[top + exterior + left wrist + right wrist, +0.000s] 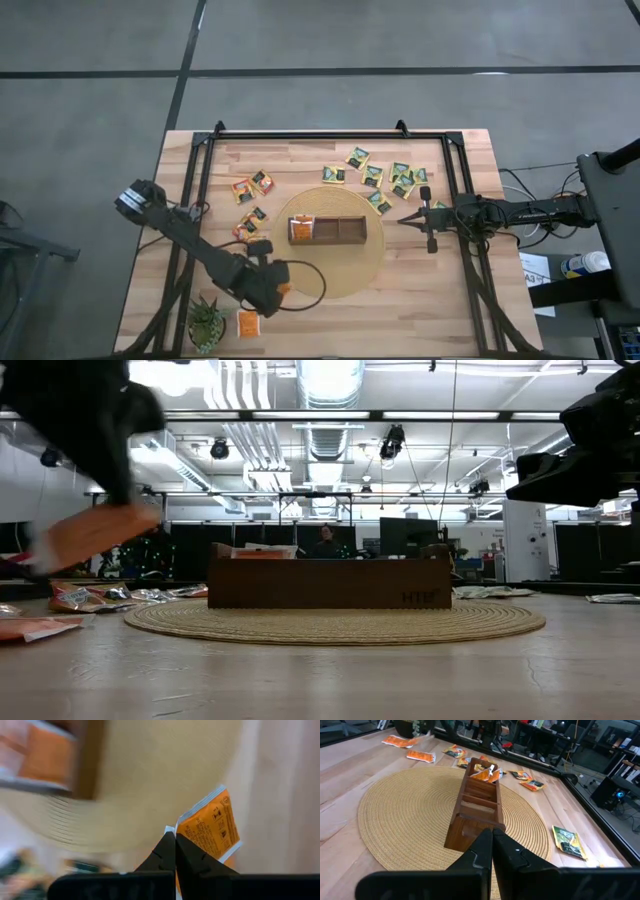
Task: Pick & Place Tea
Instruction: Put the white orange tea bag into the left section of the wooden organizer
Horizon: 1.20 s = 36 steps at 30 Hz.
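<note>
My left gripper (pixel 276 292) hangs over the near left rim of the round woven mat (pixel 345 275), shut on one orange tea sachet (pixel 210 827). In the low view this sachet (pixel 95 532) is tilted and off the table. The long brown wooden box (pixel 327 231) stands in the middle of the mat, with orange sachets in its left compartment (pixel 302 230). My right gripper (pixel 403 220) waits shut at the mat's right edge, pointing at the box's end (pixel 470 827). My left gripper pinches the orange sachet near one corner of its white-edged side (pixel 181 831) between its two fingers. The fingers slant down from above. The rest of the sachet sticks out past the fingertips, tilted and lifted clear of the table.
Another orange sachet (pixel 248 323) lies by the small green plant (pixel 207 320) at the near left. Red and orange sachets (pixel 251 187) lie left of the mat, and several green-and-yellow ones (pixel 390 177) lie at the far right. A black frame (pixel 330 135) borders the table.
</note>
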Available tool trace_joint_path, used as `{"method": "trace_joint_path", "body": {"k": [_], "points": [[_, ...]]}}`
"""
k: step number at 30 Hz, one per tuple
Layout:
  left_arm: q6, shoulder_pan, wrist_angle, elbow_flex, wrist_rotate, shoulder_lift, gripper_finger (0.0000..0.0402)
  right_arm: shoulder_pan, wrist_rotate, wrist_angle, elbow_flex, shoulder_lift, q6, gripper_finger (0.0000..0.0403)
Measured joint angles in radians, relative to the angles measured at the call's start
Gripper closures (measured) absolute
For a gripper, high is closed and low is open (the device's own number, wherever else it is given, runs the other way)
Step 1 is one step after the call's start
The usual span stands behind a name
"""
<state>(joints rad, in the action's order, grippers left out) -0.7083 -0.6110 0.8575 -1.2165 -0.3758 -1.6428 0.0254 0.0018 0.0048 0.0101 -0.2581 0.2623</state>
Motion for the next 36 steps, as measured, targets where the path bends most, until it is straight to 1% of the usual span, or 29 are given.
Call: {"method": "trace_joint_path", "body": {"k": [3,8,13,19,25,29,32,36], "points": [[0.054,0.022,0.055,-0.061,-0.104,0.000,0.0401,0.000,0.000,0.000,0.000,0.000,0.000,0.0394],[0.214,0.059,0.055,-0.149,-0.258,-0.018,0.0401,0.000,0.000,0.000,0.000,0.000,0.000,0.0394],[0.375,0.097,0.057,-0.236,-0.371,-0.085,0.0401,0.000,0.000,0.000,0.000,0.000,0.000,0.0394],[0.503,0.132,0.061,-0.353,-0.518,-0.196,0.0401,0.000,0.000,0.000,0.000,0.000,0.000,0.0394],[0.534,0.132,0.091,-0.433,-0.605,-0.289,0.0401,0.000,0.000,0.000,0.000,0.000,0.000,0.0394],[0.588,0.130,0.192,-0.463,-0.623,-0.348,0.0401,0.000,0.000,0.000,0.000,0.000,0.000,0.0394],[0.589,0.135,0.252,-0.473,-0.647,-0.369,0.0401,0.000,0.000,0.000,0.000,0.000,0.000,0.0394],[0.571,0.141,0.295,-0.472,-0.650,-0.373,0.0401,0.000,0.000,0.000,0.000,0.000,0.000,0.0394]]}}
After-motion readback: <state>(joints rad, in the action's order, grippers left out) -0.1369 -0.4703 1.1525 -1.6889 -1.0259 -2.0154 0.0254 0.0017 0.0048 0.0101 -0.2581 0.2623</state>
